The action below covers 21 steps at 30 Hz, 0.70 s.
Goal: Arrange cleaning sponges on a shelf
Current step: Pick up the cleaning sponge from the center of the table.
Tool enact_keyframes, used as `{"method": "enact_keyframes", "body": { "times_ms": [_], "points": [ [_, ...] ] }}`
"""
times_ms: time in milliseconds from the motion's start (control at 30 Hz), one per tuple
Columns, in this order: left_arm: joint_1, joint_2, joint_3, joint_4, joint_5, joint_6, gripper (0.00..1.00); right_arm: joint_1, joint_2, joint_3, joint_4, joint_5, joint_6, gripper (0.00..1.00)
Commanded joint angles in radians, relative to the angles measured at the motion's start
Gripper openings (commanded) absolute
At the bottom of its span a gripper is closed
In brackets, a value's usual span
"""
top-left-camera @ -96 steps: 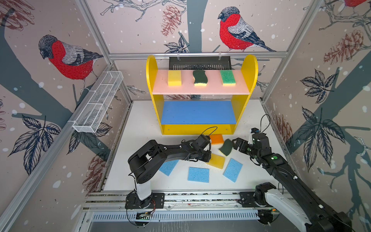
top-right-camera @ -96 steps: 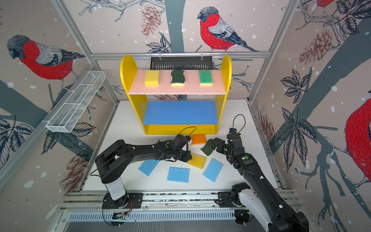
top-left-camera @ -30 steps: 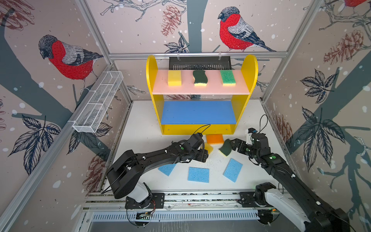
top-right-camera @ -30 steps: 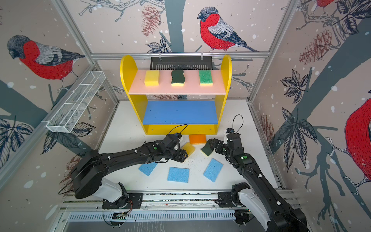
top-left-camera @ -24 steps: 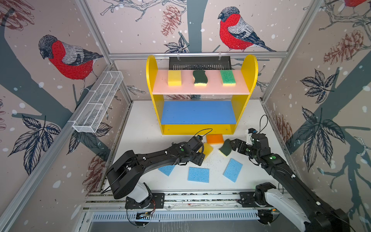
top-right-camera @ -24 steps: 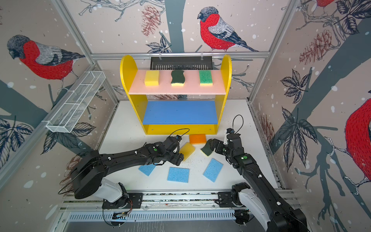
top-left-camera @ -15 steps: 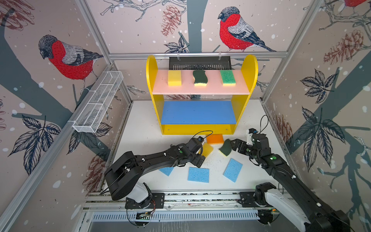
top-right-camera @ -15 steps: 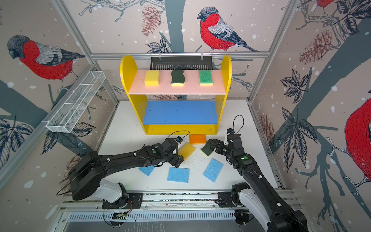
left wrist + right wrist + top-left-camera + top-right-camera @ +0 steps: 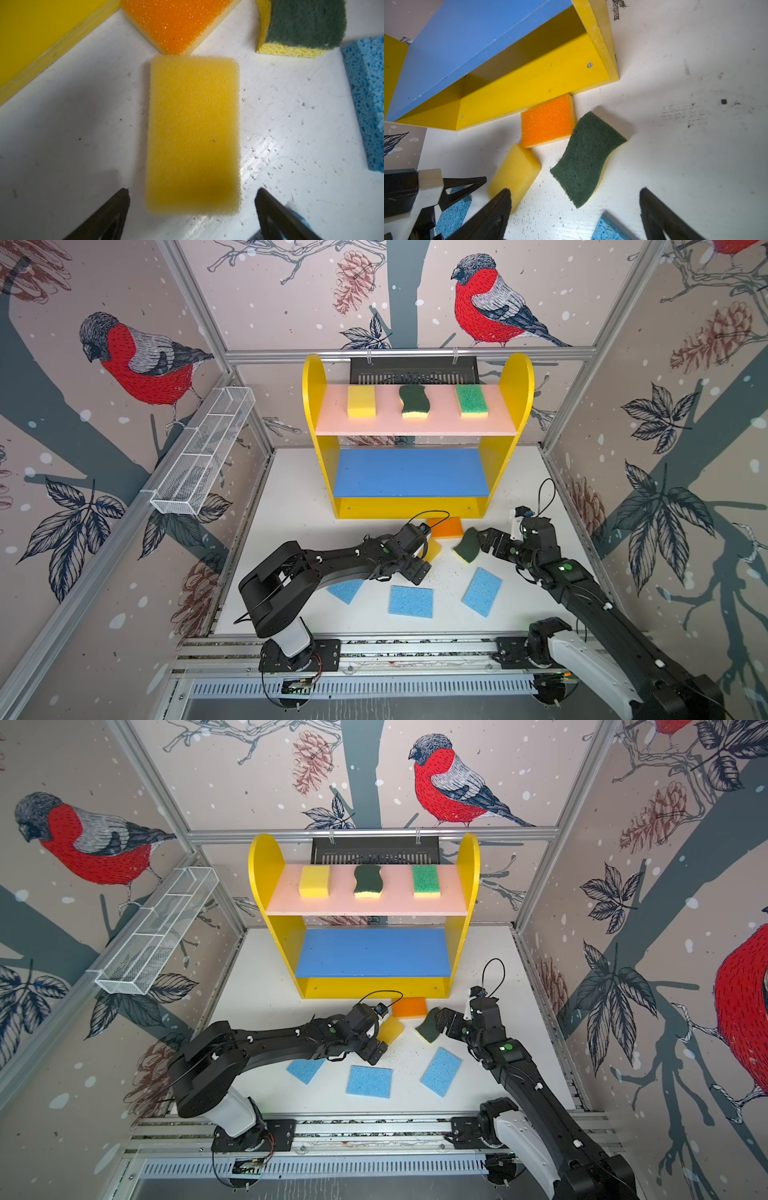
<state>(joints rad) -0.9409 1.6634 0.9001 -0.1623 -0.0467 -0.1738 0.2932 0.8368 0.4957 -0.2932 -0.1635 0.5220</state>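
White tabletop (image 9: pixel 72 124) holds yellow sponge (image 9: pixel 193 135), long axis toward spread left end effector (image 9: pixel 192 189).

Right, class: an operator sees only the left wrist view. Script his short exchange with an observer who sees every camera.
Operator: What sits on the pink top board of the yellow-sided shelf?
Observer: Three sponges in a row: a plain yellow foam block, a wavy dark-green-topped yellow sponge, a bright-green-topped rectangular sponge.
Operator: Is the right gripper holding anything?
Observer: No. It's open, beside the second wavy dark-green sponge, which lies on the white table.
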Motion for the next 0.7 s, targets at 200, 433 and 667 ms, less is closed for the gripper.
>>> {"method": "enact_keyframes", "body": {
  "times_ms": [200,433,667],
  "points": [
    [-0.001,0.081,0.042,-0.007,0.039,0.005,0.93,-0.002,-0.002,0.0,0.006,0.016,0.002,0.96],
    [0.0,0.086,0.042,-0.007,0.045,0.008,0.87,-0.003,0.007,-0.009,0.018,0.016,0.003,0.97],
    [0.0,0.121,0.056,-0.044,0.015,0.019,0.81,-0.006,0.015,-0.014,0.029,0.009,0.004,0.97]
  ]
}}
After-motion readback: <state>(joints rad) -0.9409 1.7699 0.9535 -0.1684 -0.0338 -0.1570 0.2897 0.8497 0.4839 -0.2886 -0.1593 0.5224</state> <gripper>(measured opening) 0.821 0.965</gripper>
